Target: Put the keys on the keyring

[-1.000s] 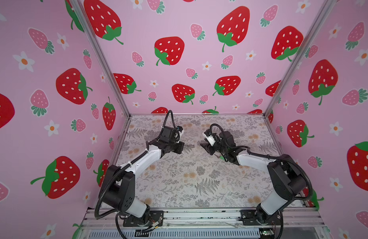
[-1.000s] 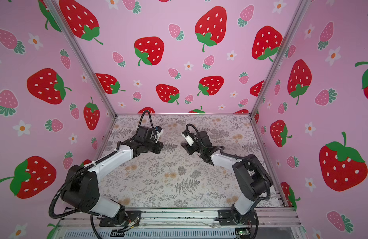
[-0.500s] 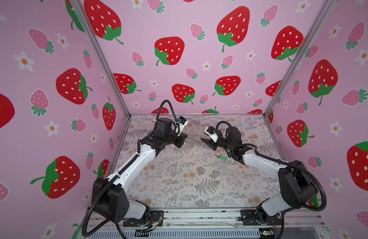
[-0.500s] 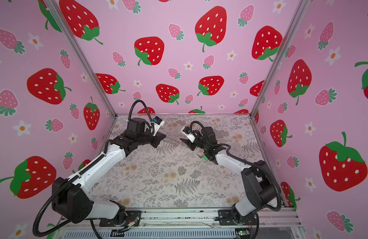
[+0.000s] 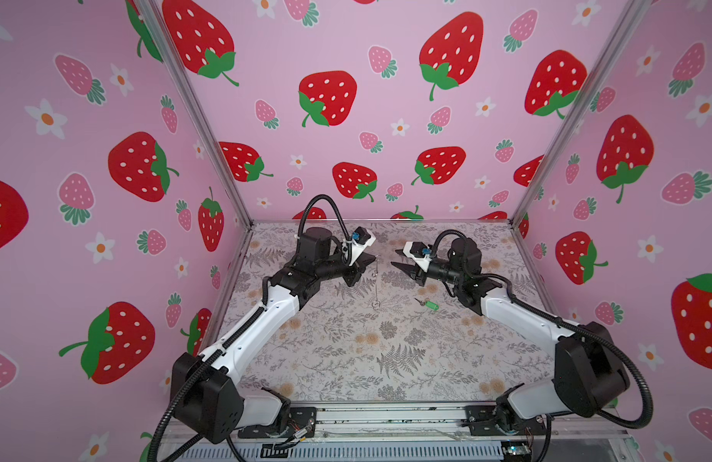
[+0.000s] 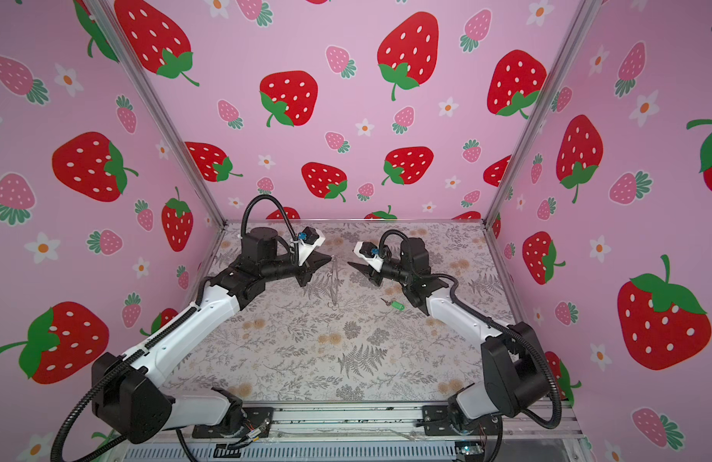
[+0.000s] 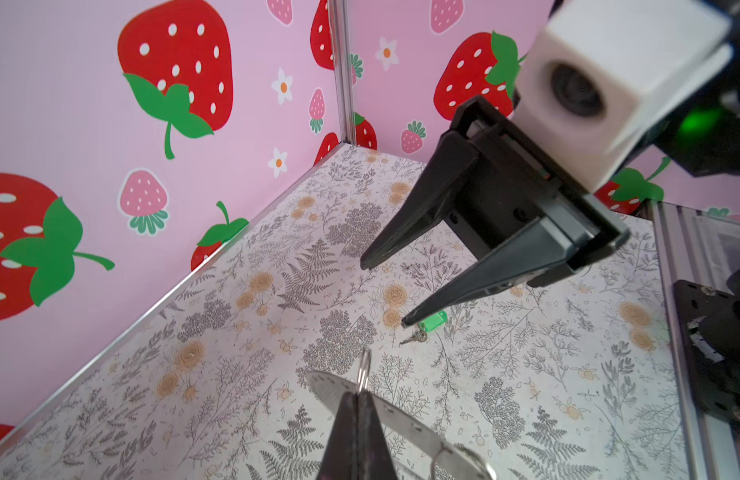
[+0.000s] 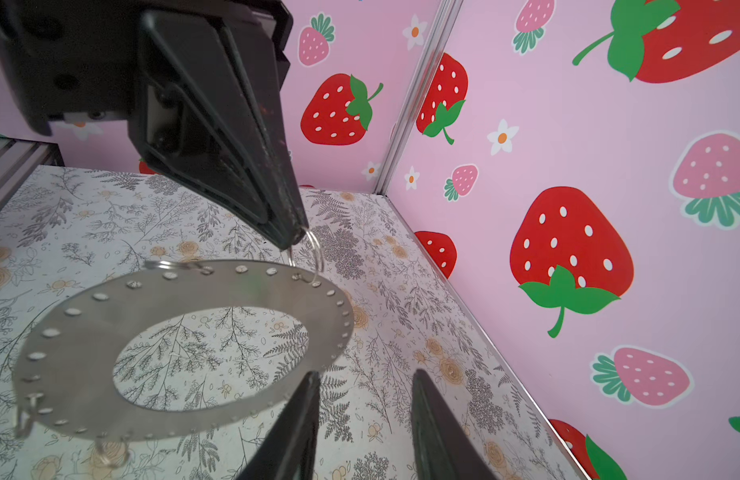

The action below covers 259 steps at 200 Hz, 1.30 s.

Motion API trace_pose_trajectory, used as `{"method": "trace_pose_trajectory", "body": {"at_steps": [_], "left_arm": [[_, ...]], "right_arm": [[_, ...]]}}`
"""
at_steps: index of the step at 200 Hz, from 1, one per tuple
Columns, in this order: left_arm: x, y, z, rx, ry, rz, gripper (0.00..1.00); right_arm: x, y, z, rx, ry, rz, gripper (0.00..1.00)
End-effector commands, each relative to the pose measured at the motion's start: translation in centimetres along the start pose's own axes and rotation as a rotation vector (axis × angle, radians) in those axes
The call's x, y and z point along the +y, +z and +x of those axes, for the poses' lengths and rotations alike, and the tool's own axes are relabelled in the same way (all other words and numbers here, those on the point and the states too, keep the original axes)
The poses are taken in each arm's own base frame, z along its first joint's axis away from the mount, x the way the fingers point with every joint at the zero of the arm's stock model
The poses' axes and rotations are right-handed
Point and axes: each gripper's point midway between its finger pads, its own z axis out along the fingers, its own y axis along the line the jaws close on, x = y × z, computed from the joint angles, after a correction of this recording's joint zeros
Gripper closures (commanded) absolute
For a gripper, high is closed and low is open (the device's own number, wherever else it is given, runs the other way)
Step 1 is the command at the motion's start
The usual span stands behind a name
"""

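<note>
Pink walls printed with red strawberries box in a desk covered in grey fern-and-flower paper. Over its far half the white-and-black left arm and right arm face each other, tips near but apart. The left jaws are pinched tight on the rim of the large flat brownish-grey metal keyring, right at one of its small wire loops. The ring hangs from them clear of the desk and shows edge-on as a thin line in both top views. The right jaws stand partly apart with nothing between them, raised and pointing toward the ring. The small dark metal key with its bright-green plastic tag lies flat on the desk below the right arm's wrist, apart from the ring and touched by nothing. Held at one point on a thin edge, the ring will probably pivot or swing if the right jaws nudge it. The key lies so low that the jaw tips could skid it across the paper instead of pinching it, and the smooth tag may twist in a grip. No brand or writing is legible anywhere, and the tag's face is too small to read.
</note>
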Motion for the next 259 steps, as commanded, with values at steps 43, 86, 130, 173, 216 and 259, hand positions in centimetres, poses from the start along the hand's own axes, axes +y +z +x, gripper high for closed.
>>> {"method": "trace_pose_trajectory", "body": {"at_steps": [43,86,130,173,216,259], "left_arm": [[-2.3,-0.6,-2.8,-0.219,0.365,0.041,1.0],[-3.3,0.0,-2.4,-0.224,0.584,0.01,1.0],[-4.6,-0.3,-3.7,-0.279,0.746,-0.022,1.0],[-5.7,-1.1,-4.7,-0.316,0.78,-0.025,1.0],[-6.2,-1.6,-5.5,-0.36,0.729,-0.006,1.0],[-6.4,-1.9,-6.6,-0.409,0.641,0.021,1.0]], "right_arm": [[2.0,-2.0,-2.0,-0.05,-0.13,-0.068,0.62],[2.6,-2.9,-1.5,-0.021,-0.253,-0.054,0.65],[3.4,-4.2,-2.2,-0.031,-0.288,-0.038,0.66],[3.9,-5.7,-2.8,-0.023,-0.313,-0.003,0.67],[4.0,-6.3,-5.2,-0.091,-0.293,-0.01,0.68],[4.3,-6.3,-6.7,-0.154,-0.246,-0.033,0.7]]}}
